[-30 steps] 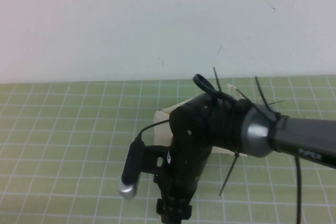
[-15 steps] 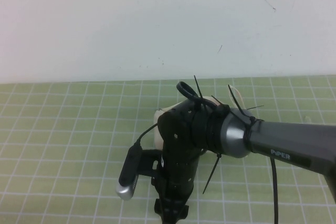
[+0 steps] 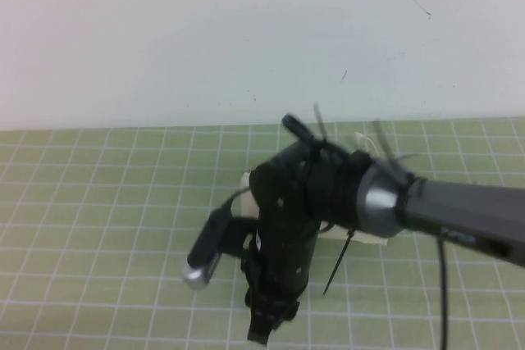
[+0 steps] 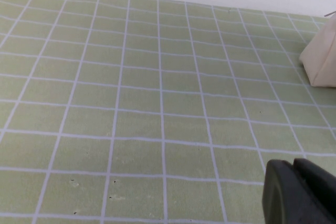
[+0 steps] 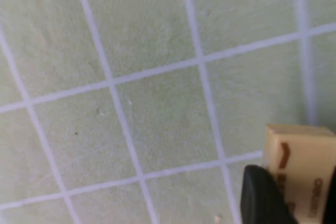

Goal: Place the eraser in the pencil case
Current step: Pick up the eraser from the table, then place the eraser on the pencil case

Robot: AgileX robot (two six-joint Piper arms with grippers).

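My right gripper points down at the mat near the front edge. In the right wrist view it is shut on the eraser, a small tan block with dark print, held just above the green mat. The cream pencil case lies behind the right arm, which hides most of it. Its end also shows in the left wrist view. My left gripper is out of the high view. It is shut and empty, well above the mat, well apart from the pencil case.
A green mat with a white grid covers the table, and a white wall stands behind it. The right arm and its wrist camera reach in from the right across the middle.
The right arm has shifted a little over the pencil case. Its gripper tip now sits slightly higher in the high view.
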